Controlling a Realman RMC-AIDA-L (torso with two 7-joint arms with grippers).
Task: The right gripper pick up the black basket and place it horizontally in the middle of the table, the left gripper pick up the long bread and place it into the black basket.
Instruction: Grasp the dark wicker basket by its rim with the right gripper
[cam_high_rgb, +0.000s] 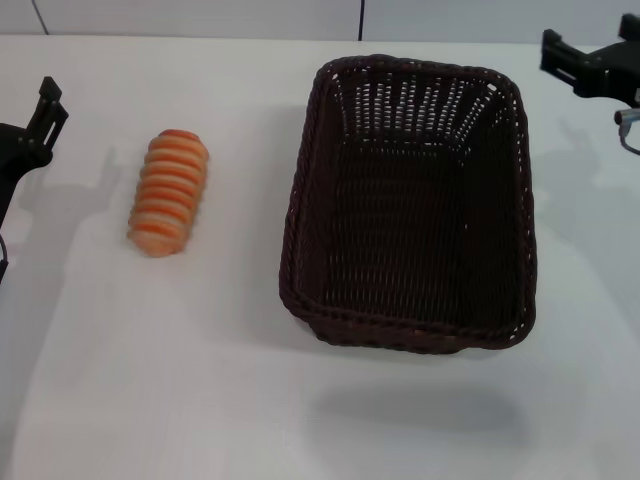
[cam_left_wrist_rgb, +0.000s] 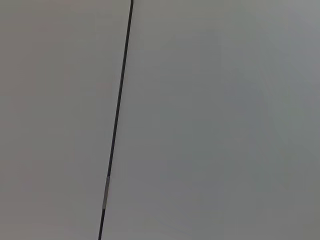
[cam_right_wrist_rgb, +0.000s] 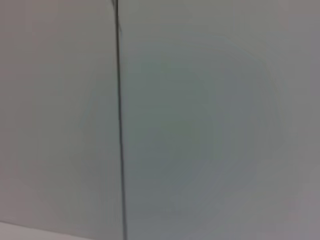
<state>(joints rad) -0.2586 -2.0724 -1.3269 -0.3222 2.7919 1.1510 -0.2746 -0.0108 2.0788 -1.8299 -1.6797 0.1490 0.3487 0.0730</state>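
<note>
From the head view, the black basket (cam_high_rgb: 410, 205) sits on the white surface (cam_high_rgb: 200, 400), long axis running away from the robot. The right tool (cam_high_rgb: 585, 62) is nearest, at its far right corner; it is open. The long bread (cam_high_rgb: 168, 192) lies left, near the left tool (cam_high_rgb: 40, 125). Both wrist views show only blank wall.

Both the left gripper (cam_high_rgb: 40, 115) and the right gripper (cam_high_rgb: 585, 62) are cut off by the head view's edges.

The white table (cam_high_rgb: 200, 400) carries the long bread (cam_high_rgb: 168, 192) beside the black basket (cam_high_rgb: 410, 330).
</note>
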